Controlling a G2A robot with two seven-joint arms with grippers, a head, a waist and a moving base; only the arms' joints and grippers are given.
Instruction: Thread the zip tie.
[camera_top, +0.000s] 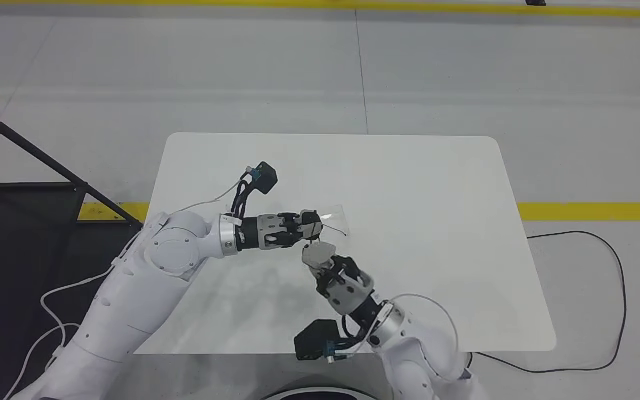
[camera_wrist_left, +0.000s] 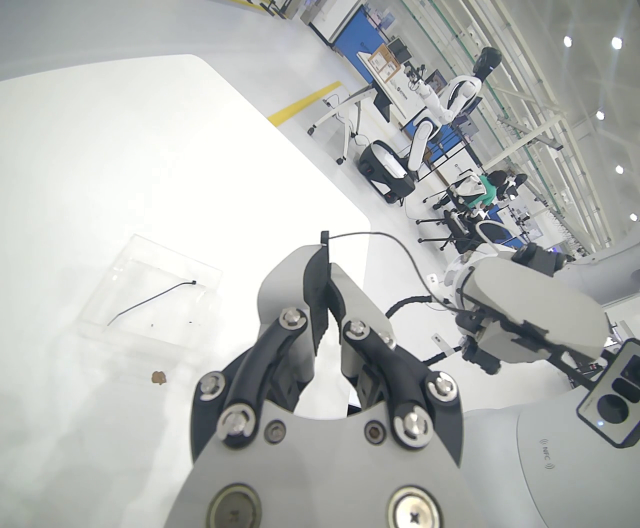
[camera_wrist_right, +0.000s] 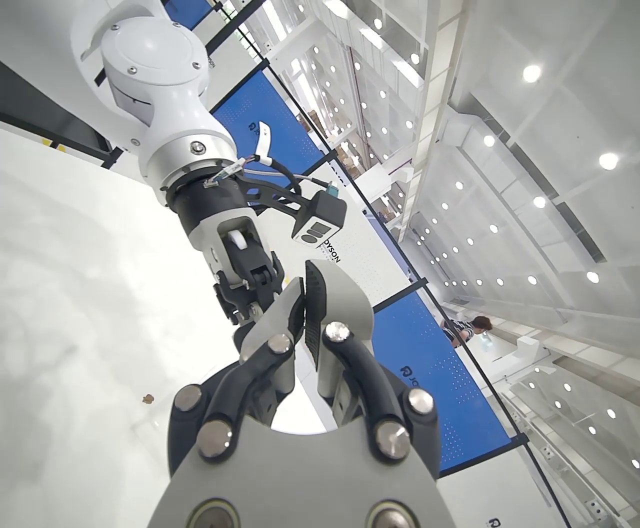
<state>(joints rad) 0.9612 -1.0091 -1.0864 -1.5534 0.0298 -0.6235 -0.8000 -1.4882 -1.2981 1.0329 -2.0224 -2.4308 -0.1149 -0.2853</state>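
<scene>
A thin black zip tie (camera_wrist_left: 400, 247) arcs in the air between my two grippers above the white table (camera_top: 430, 190). My left gripper (camera_wrist_left: 325, 265) is shut on its square head end, which sticks up just past the fingertips. The tail runs across to my right gripper (camera_wrist_left: 462, 320), whose fingers are closed where the tail ends. From above, the left gripper (camera_top: 308, 228) and right gripper (camera_top: 316, 254) sit close together near the table's middle. In the right wrist view, the right gripper (camera_wrist_right: 305, 300) is shut, with the left arm's hand just beyond it.
A shallow clear tray (camera_wrist_left: 125, 260) lies flat on the table beside the grippers, holding a second black zip tie (camera_wrist_left: 150, 299). A small brown crumb (camera_wrist_left: 159, 377) lies near the tray. The clear tray (camera_top: 338, 212) sits just past the left gripper.
</scene>
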